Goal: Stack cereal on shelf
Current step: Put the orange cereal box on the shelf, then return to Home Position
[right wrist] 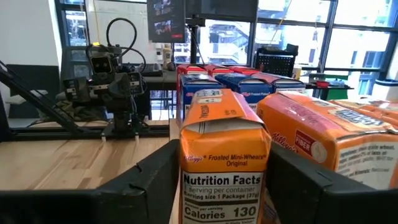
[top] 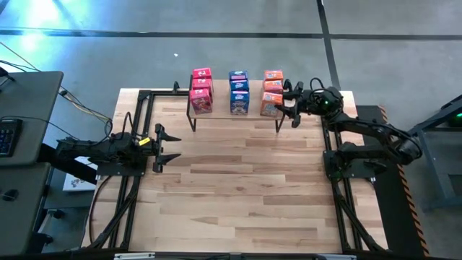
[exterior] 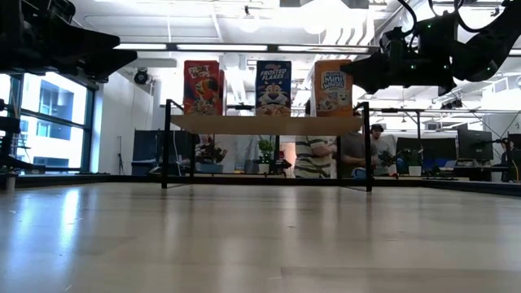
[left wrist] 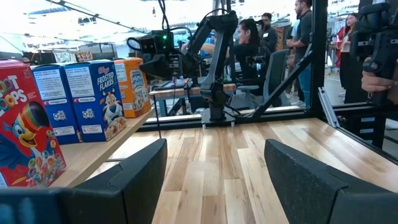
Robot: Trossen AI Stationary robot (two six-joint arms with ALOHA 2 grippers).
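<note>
- Left gripper [top: 164, 146] hovers at the table's [top: 238, 195] left edge, fingers spread apart, holding nothing, well apart from the shelf [top: 234, 115].
- The wide middle and front of the table lie bare between the two arms; the shelf stands along the far edge.
- On the shelf, three columns run left to right: pink-red boxes [top: 201, 90], blue boxes [top: 239, 91], orange boxes [top: 272, 92], with narrow gaps between columns.
- In the low view, the front boxes stand upright on the plank, and the space under it, between the black legs [exterior: 167, 144], is open.
- The front orange box [right wrist: 222, 163] stands near the shelf's right end, by the front edge.
- Right gripper [top: 291, 102] is at the shelf's right end, a finger on either side of that front orange box; its fingers [right wrist: 146, 183] look slightly clear of the cardboard, but I cannot tell whether they grip or have let go.
- People sit in the room beyond the table.
</note>
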